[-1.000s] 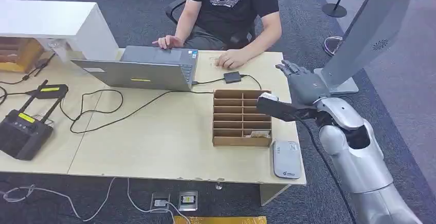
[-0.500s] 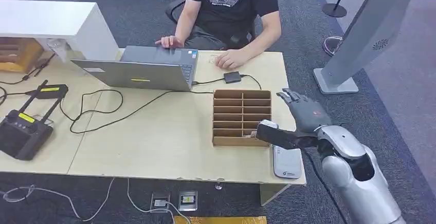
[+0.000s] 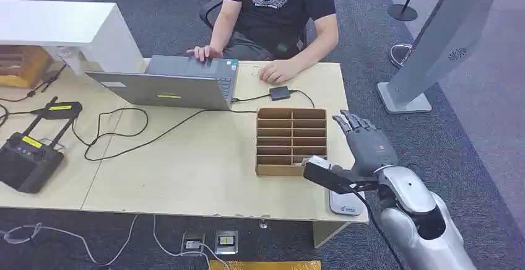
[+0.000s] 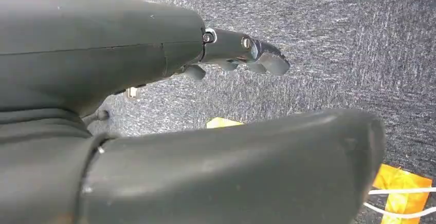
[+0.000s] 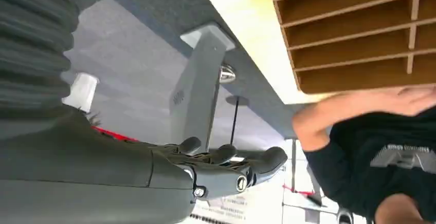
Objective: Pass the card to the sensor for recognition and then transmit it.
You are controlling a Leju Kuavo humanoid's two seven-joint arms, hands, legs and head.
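Note:
My right hand (image 3: 365, 149) hovers over the table's right front corner, fingers stretched out and apart, holding nothing. Its dark thumb (image 3: 327, 176) reaches across the grey-white sensor pad (image 3: 348, 205), which lies flat by the table edge and is partly hidden. The thumb tip ends at the near right corner of the brown slotted card box (image 3: 291, 137). A pale card edge (image 3: 308, 160) shows in the nearest slot there. The right wrist view has the hand (image 5: 221, 167) below the box (image 5: 355, 34). My left hand (image 4: 236, 52) hangs over grey carpet, holding nothing.
A person (image 3: 278, 10) sits at the far side, hands on a laptop (image 3: 179, 84) and the table. A black adapter (image 3: 280, 92) and cables lie behind the box. Black controllers (image 3: 28, 152) sit at the left. A grey kiosk stand (image 3: 433, 41) rises on the right.
My right hand has drawn back along the table's right side, from beside the far end of the box to above the sensor pad at the near edge.

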